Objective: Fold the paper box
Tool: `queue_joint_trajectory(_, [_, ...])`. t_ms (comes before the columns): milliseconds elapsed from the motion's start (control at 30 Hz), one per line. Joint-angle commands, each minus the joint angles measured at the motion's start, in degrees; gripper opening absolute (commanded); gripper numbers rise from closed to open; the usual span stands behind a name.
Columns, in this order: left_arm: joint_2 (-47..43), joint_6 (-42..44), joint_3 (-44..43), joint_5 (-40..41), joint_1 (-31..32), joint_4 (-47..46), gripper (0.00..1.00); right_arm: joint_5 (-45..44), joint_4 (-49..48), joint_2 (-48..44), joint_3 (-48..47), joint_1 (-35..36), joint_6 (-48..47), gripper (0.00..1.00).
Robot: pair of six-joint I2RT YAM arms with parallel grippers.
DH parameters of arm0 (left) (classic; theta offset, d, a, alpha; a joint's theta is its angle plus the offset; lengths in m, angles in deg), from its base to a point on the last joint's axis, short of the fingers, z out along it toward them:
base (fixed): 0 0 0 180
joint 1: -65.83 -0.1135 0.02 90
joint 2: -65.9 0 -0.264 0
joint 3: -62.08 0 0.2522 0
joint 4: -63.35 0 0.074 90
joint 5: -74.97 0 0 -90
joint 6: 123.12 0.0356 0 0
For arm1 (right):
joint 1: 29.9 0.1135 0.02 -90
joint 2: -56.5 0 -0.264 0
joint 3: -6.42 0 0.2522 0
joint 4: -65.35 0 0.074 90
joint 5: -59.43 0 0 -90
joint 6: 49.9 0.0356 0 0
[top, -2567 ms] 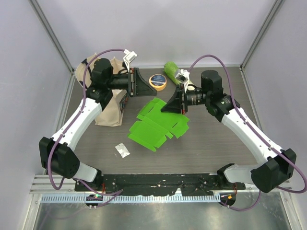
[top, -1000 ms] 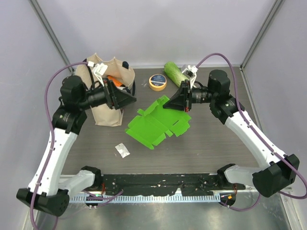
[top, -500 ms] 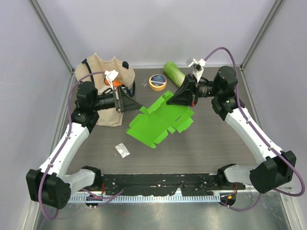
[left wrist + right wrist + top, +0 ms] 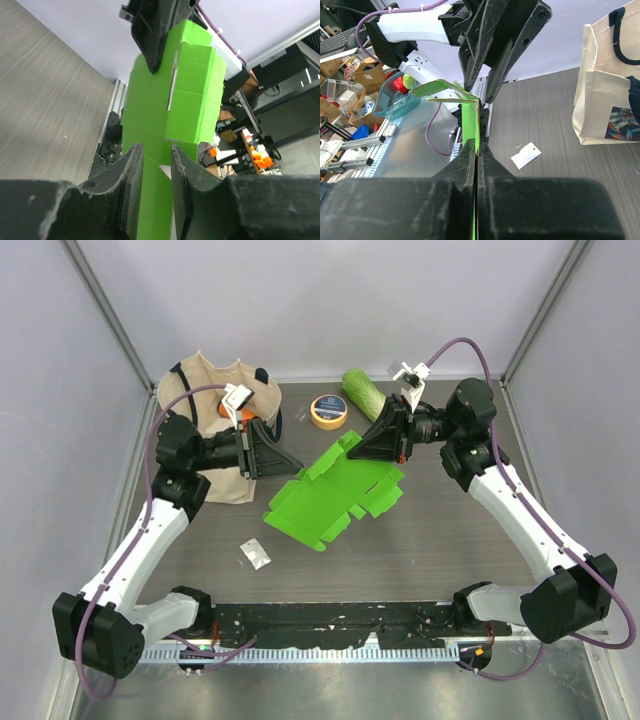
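Probably light, springy box (image 4: 322,498); best pinched at flap edges. Clamped upper centre by right gripper (image 4: 476,145); left gripper (image 4: 156,150) agape astride it.

Paper box (image 4: 325,495) — bright green thin card, not yet folded up: an open die-cut sheet with creases, side flaps and small tabs. It sits mid-frame in the top view, long axis running lower left to upper right, sloping up to a raised upper-right end. That end is pinched at its edge by the right gripper (image 4: 356,447), jaws closed tight on the card. A small flap there is bent upward. In the left wrist view the sheet (image 4: 187,85) stands tall at centre, face to the camera, with crease lines and a slit visible. In the right wrist view the card (image 4: 471,122) is edge-on — a thin green strip at centre, with one flap curling left at its top.
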Motion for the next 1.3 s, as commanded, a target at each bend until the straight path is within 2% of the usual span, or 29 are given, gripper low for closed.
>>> queue_joint_trajectory(0, [-1.57, -0.5, 0.45, -2.08, 2.47, -3.83, 0.31, -0.82, -3.2, -0.2, -0.59, -0.19, 1.0, 0.01])
queue_joint_trajectory(233, [-1.13, -0.67, -0.26, -2.17, 4.05, -4.97, 0.33, -1.43, -3.46, 0.07, -0.59, -0.1, 1.53, 0.01])
queue_joint_trajectory(400, [-0.25, 1.34, -0.78, -1.38, 6.6, -3.48, 0.28, -2.75, -4.07, -0.37, 0.03, -0.19, 1.97, 0.01])
queue_joint_trajectory(533, [-0.51, 3.81, -1.05, -0.94, 8.1, -0.49, 0.18, -3.89, -4.69, -0.37, -0.06, -0.1, 2.5, 0.01])
queue_joint_trajectory(600, [-1.13, 4.94, -1.31, -0.59, 8.19, 0.65, 0.04, -4.07, -5.56, -0.29, -0.06, -0.19, 3.46, 0.01])
queue_joint_trajectory(633, [-1.74, 8.78, -2.36, 0.37, 8.1, 5.44, 0.0, -4.16, -5.66, -0.29, -0.06, -0.19, 3.55, 0.01])
queue_joint_trajectory(700, [-2.44, 15.11, -4.29, 2.65, 8.19, 13.97, 0.0, -4.68, -5.57, -0.29, 0.11, -0.19, 3.81, 0.01])
queue_joint_trajectory(733, [-2.79, 22.72, -6.56, 6.93, 8.19, 23.59, 0.0, -4.86, -5.4, -0.29, 0.11, -0.1, 3.9, 0.01])
queue_joint_trajectory(800, [-3.85, 30.05, -9.12, 12.57, 8.36, 32.95, 0.0, -6.26, -2.69, -0.37, 0.11, -0.1, 2.24, 0.01])
queue_joint_trajectory(833, [-4.2, 32.53, -10.79, 18.17, 8.36, 38.57, 0.0, -7.49, 0.81, -0.37, -0.32, -0.19, -0.47, 0.01])
queue_joint_trajectory(867, [-4.9, 34.73, -10.8, 20.31, 8.28, 39.23, 0.0, -9.07, 12.24, -0.29, -2.41, -0.1, -3.97, 0.01])
queue_joint_trajectory(900, [-5.26, 35.53, -10.8, 23.12, 8.28, 40.02, 0.0, -12.56, 18.36, -0.2, -3.48, -0.01, -12.27, 0.01])
queue_joint_trajectory(933, [-5.26, 36.32, -11.24, 25.93, 8.28, 43.08, 0.18, -14.08, 22.95, 0.15, -4.36, -0.1, -14.88, 0.01])
queue_joint_trajectory(967, [-5.0, 38.24, -11.68, 32.13, 8.28, 44.76, 0.32, -15.4, 29.52, 0.24, -5.33, 0.07, -17.34, 0.01])
queue_joint_trajectory(1033, [-5.26, 39.14, -10.99, 37.36, 8.36, 47.14, 0.59, -20.82, 34.92, 0.42, -5.86, 0.16, -22.28, 0.01])
queue_joint_trajectory(1100, [-6.66, 39.14, -9.49, 42.3, 8.36, 46.1, 0.65, -24.62, 41.08, 0.94, -5.69, 0.77, -24.3, 0.01])
queue_joint_trajectory(1133, [-6.67, 39.14, -8.27, 43.09, 8.8, 44.44, 0.8, -28.55, 43.19, 1.29, -5.86, 1.21, -26.83, 0.01])
queue_joint_trajectory(1167, [-6.67, 39.23, -8.17, 44.49, 9.67, 44.25, 0.83, -31.2, 47.21, 2.43, -6.21, 1.91, -27.9, 0.01])
queue_joint_trajectory(1200, [-5.62, 39.93, -8.08, 49.29, 10.99, 44.16, 0.83, -33.84, 48.73, 3.05, -6.3, 3.92, -28.87, 0.01])
queue_joint_trajectory(1267, [-4.39, 40.28, -8.17, 54.5, 16.26, 44.16, 0.81, -41.03, 52.41, 4.97, -6.22, 6.65, -32.3, 0.01])
